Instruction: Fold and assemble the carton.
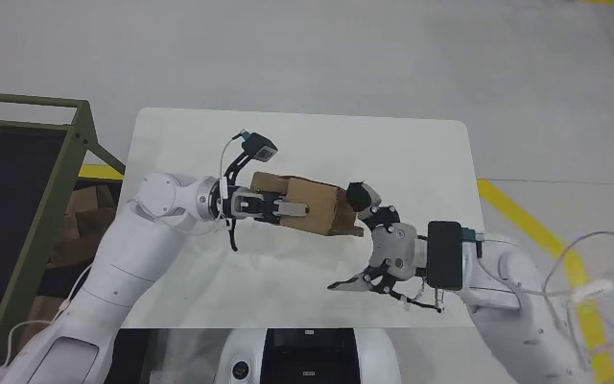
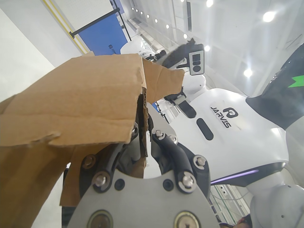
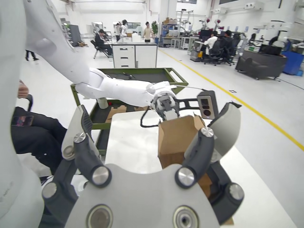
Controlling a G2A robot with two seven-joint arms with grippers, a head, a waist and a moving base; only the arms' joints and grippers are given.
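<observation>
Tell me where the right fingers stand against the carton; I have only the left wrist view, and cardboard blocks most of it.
Observer: The right fingers are spread wide at the carton's end opposite the left fingers.
Operator: Do they straddle it?
Observer: Not that I can see. One finger is close beside that end, contact unclear; the other hangs off to the side above bare table.
Operator: Where on the table is the carton?
Observer: About the middle, its long side running from one arm toward the other.
</observation>
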